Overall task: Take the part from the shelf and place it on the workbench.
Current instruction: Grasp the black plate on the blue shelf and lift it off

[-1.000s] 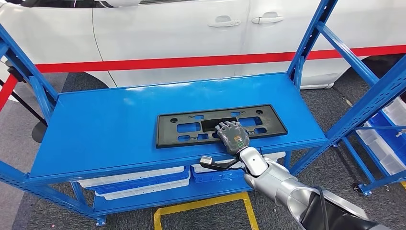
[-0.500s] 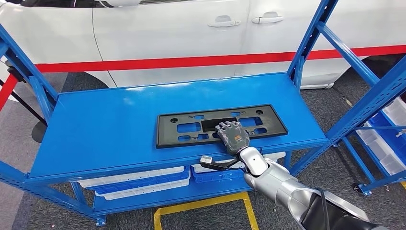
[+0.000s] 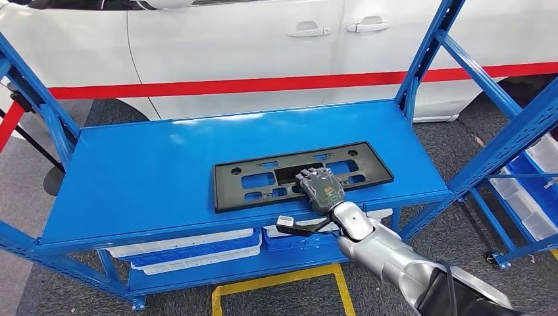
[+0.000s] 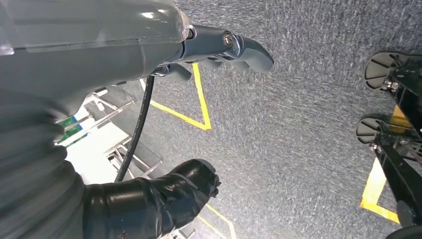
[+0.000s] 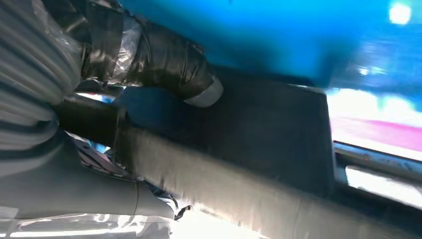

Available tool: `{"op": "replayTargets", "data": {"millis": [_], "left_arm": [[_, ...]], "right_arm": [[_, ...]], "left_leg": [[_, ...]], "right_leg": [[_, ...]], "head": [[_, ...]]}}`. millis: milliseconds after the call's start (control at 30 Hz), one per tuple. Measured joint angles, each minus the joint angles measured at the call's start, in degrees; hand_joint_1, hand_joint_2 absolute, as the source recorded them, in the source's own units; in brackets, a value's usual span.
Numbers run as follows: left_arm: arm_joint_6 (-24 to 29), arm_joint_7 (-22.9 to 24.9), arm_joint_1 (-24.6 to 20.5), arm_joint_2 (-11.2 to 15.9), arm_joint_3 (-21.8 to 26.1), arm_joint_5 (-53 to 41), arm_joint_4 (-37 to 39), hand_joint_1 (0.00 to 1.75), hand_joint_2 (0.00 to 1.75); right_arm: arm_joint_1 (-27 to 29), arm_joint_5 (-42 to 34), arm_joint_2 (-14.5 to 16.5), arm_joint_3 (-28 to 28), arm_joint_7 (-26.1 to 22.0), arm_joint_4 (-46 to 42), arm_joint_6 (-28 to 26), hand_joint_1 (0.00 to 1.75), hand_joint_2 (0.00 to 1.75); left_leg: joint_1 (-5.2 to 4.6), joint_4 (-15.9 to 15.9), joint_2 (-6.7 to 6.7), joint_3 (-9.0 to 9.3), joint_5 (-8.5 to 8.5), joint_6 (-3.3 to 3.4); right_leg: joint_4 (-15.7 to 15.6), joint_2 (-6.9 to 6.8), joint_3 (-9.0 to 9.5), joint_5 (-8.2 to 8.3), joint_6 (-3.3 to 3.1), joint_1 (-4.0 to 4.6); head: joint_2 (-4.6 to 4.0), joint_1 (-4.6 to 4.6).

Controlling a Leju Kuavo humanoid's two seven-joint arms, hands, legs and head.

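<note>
The black part [image 3: 303, 174] is starting to tilt up near the front edge of the blue shelf [image 3: 151, 178], with the right hand [image 3: 321, 188] closed over its near rim. This is the grasping step, though the blurred wrist view leaves the grip's firmness unsure. Next, lift it level, clear of that edge; the left hand [image 4: 219, 50] hangs empty, fingers loosely apart.

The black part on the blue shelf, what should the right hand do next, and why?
Probably lift it slightly. The right hand already grips the part at its near edge, while the rest is starting to tilt up off the shelf.
</note>
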Motion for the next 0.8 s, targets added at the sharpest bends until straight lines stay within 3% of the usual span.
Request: {"op": "replayTargets", "data": {"millis": [133,267,333,400,433,467,500,567,633,733,800], "left_arm": [[-0.02,-0.64,0.33,0.05,-0.14,0.04,0.00,0.00,1.75],[-0.01,-1.04,0.46,0.08,-0.63,0.04,0.00,0.00,1.75],[-0.10,-1.22,0.46,0.09,-0.95,0.03,0.00,0.00,1.75],[-0.25,-1.35,0.49,0.13,-1.25,0.01,0.00,0.00,1.75],[-0.35,-1.40,0.51,0.17,-1.34,-0.04,0.00,0.00,1.75],[-0.49,-1.48,0.52,0.21,-1.43,-0.10,0.00,0.00,1.75],[-0.65,-1.57,0.53,0.24,-1.50,-0.21,0.00,0.00,1.75],[-0.97,-1.73,0.50,0.36,-1.67,-0.40,0.00,0.00,1.75],[-1.17,-1.78,0.46,0.65,-1.87,-0.50,0.00,0.00,1.75],[-1.30,-1.78,0.48,1.13,-2.16,-0.55,0.00,0.00,1.75],[-1.32,-1.78,0.50,1.35,-2.34,-0.63,0.00,0.00,1.75]], "right_arm": [[3.54,-5.91,-2.52,-2.62,-4.01,-10.88,2.49,1.71,1.75],[5.99,-8.92,-5.01,-5.57,-5.34,-21.95,5.39,1.71,1.75],[6.89,-9.85,-6.17,-6.76,-5.93,-26.00,6.04,1.71,1.75],[7.79,-10.42,-7.20,-7.63,-6.54,-29.11,6.39,1.71,1.75],[8.25,-10.69,-7.69,-7.93,-6.85,-30.25,6.58,1.71,1.75],[8.66,-10.92,-8.15,-8.16,-7.14,-31.26,6.82,1.71,1.75],[9.00,-11.12,-8.63,-8.32,-7.41,-32.19,7.04,1.71,1.75],[9.38,-11.38,-9.52,-8.61,-7.82,-33.99,7.26,1.71,1.75],[9.56,-11.44,-10.15,-8.88,-8.00,-35.59,7.24,1.71,1.75],[10.07,-11.12,-10.84,-9.07,-8.10,-37.14,6.95,1.71,1.75],[10.41,-10.42,-11.17,-9.08,-8.22,-37.95,6.31,1.71,1.75]], "left_leg": [[-0.21,0.29,-0.05,-0.34,-0.12,0.36],[-0.08,-0.56,0.03,-0.16,0.97,1.34],[0.12,-1.54,0.23,-0.26,1.84,2.01],[-0.08,-1.55,0.30,-0.80,2.13,2.32],[-0.15,-1.39,0.29,-1.10,2.18,2.33],[-0.18,-1.16,0.29,-1.39,2.22,2.33],[-0.18,-0.87,0.28,-1.68,2.23,2.29],[-0.15,-0.10,0.28,-2.28,2.13,2.05],[-0.27,0.59,0.25,-2.88,2.15,1.38],[-0.39,0.80,0.24,-3.36,2.74,0.04],[-0.25,1.93,0.16,-4.17,1.31,-0.72]], "right_leg": [[-0.16,-0.02,-0.16,0.17,0.35,-0.38],[-0.10,-0.04,-0.37,0.13,1.11,-0.52],[3.24,-0.17,-1.76,-2.81,1.21,-0.48],[10.13,-0.28,-4.52,-6.94,1.21,-0.57],[13.13,-0.29,-5.64,-8.04,1.27,-0.59],[14.53,-0.31,-6.03,-8.06,1.34,-0.64],[13.91,-0.36,-5.48,-7.04,1.40,-0.71],[7.65,-0.49,-2.10,-3.79,1.40,-0.92],[2.35,-0.51,0.50,-2.10,1.07,-0.74],[1.17,-0.39,0.23,-1.58,-0.04,-0.43],[0.79,-0.29,-0.53,-0.69,-1.19,-0.58]], "head": [[0.01,0.00],[-0.01,0.02],[0.00,0.03],[0.00,0.02],[-0.01,0.02],[-0.01,0.02],[-0.01,0.02],[-0.01,0.03],[0.01,0.02],[-0.01,0.01],[-0.01,0.01]]}}
